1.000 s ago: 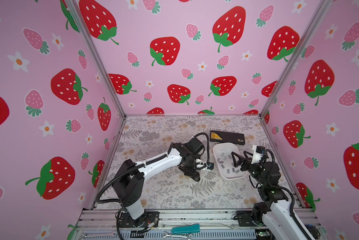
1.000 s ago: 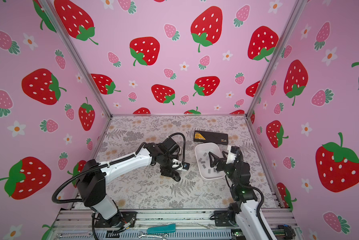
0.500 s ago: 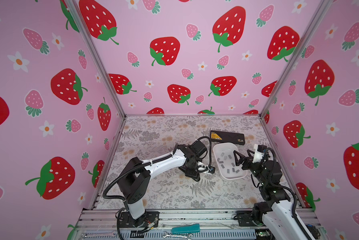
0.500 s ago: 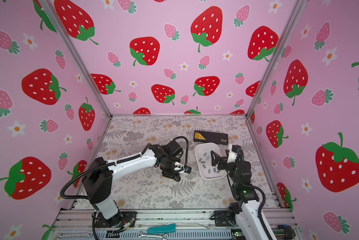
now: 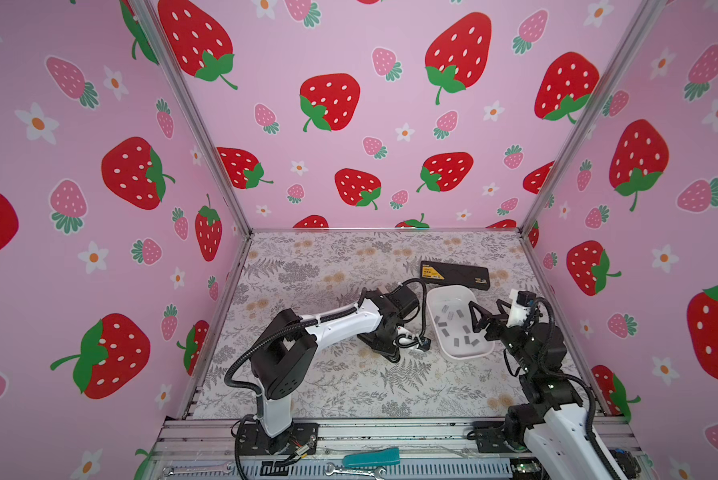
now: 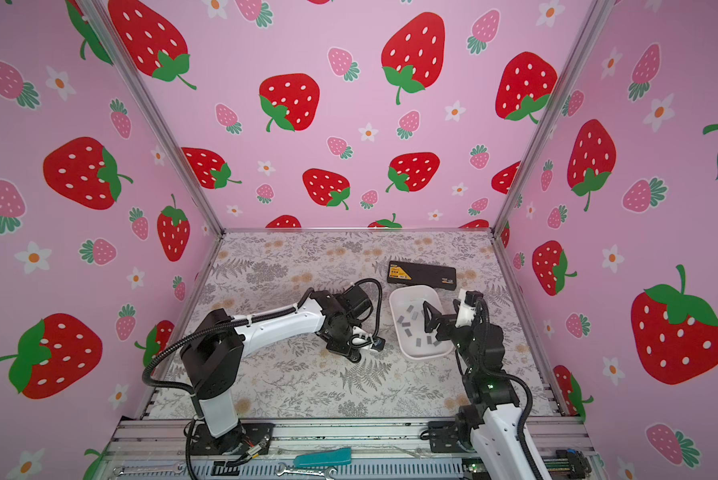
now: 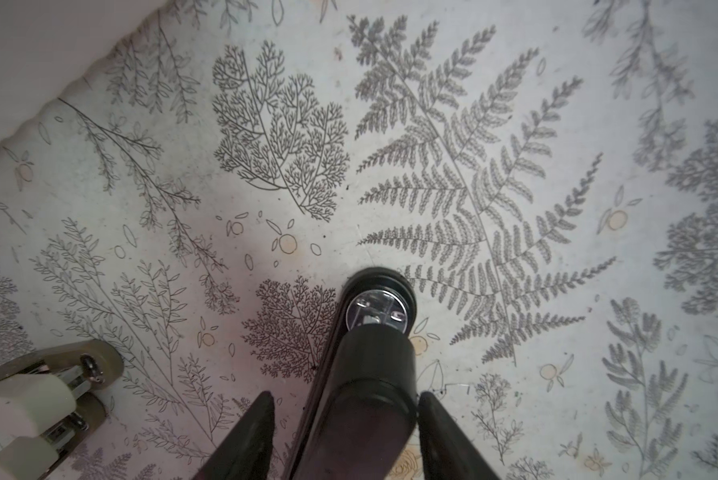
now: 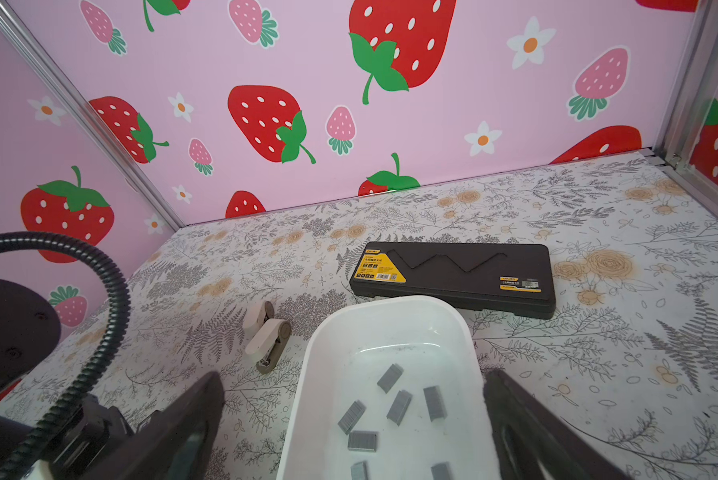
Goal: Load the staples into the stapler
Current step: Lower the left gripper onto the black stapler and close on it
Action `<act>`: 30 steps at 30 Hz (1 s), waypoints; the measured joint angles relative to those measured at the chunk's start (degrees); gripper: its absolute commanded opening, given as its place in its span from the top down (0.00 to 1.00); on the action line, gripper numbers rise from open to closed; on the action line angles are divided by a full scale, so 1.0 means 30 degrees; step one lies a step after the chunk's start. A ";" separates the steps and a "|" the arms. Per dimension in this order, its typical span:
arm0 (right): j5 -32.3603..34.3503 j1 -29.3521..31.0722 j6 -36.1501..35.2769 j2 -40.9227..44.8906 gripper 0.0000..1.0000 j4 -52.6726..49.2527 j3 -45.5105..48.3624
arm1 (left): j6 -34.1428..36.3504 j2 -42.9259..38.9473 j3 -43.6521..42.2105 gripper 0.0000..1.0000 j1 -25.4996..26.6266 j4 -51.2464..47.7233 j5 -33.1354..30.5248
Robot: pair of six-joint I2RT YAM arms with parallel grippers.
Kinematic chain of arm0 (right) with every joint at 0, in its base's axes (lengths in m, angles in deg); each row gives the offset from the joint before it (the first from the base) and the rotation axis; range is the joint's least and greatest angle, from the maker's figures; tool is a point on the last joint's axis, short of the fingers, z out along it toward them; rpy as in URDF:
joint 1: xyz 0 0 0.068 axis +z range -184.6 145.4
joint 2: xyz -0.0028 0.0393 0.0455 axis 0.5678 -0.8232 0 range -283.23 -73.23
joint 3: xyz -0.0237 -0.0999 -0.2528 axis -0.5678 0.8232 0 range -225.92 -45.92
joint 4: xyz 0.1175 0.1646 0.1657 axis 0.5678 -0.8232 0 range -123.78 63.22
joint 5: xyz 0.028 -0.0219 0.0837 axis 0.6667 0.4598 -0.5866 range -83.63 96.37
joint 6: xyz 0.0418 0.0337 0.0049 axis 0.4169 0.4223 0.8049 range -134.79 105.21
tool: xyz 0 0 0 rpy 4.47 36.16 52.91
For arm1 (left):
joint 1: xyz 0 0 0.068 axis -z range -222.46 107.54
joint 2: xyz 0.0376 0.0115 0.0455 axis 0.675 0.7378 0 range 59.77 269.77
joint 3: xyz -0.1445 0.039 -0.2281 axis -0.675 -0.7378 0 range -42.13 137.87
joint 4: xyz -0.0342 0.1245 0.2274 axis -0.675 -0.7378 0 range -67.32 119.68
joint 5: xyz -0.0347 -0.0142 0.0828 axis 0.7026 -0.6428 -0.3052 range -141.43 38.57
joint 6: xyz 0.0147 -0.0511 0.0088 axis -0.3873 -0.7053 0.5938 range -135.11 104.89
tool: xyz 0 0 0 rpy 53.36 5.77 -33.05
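Staples (image 8: 399, 406) lie in tray (image 8: 390, 303); left gripper (image 7: 347, 397) straddles black stapler (image 7: 374, 374)

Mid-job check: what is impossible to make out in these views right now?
- Black stapler: rear cut off by the picture edge in the left wrist view; the left gripper covers most of it in both top views.
- Small white stapler: too small in the right wrist view to tell whether it is loaded.
- Staples: the right gripper covers part of the tray in both top views, so no full count.
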 measured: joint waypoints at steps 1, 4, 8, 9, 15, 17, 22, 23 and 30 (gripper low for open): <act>0.0007 0.0000 0.0000 -0.0036 0.01 0.0000 0.0000 | 0.0007 0.0029 0.0036 0.45 0.0000 0.0007 0.0000; 0.0015 0.0000 0.0000 -0.0095 0.01 -0.0022 0.0000 | 0.0000 0.0066 0.0036 0.46 0.0022 -0.0146 0.0000; 0.0029 0.0000 0.0000 -0.0095 0.01 -0.0036 0.0000 | 0.0000 0.0109 0.0036 0.44 0.0080 -0.0168 -0.0007; 0.0029 0.0000 0.0000 -0.0095 0.01 -0.0036 0.0000 | 0.0007 0.0138 0.0036 0.44 0.0109 -0.0182 -0.0007; 0.0029 0.0000 0.0000 -0.0095 0.01 -0.0080 0.0000 | 0.0029 0.0663 0.0102 0.51 0.0328 -0.0306 -0.0138; 0.0029 0.0000 0.0000 -0.0095 0.01 -0.0080 0.0000 | 0.0117 0.1020 0.0182 0.59 0.0408 -0.0430 -0.0262; 0.0029 0.0000 0.0000 -0.0095 0.01 -0.0080 0.0000 | 0.0087 0.1188 0.0408 0.79 0.0437 -0.0867 -0.0430; 0.0029 0.0000 0.0000 -0.0095 0.01 -0.0080 0.0000 | 0.0073 0.1195 0.0437 0.82 0.0444 -0.0962 -0.0474; 0.0175 0.0000 0.0007 -0.0095 0.01 -0.0080 0.0000 | 0.0058 0.0940 0.0590 1.00 0.0342 -0.1158 -0.0408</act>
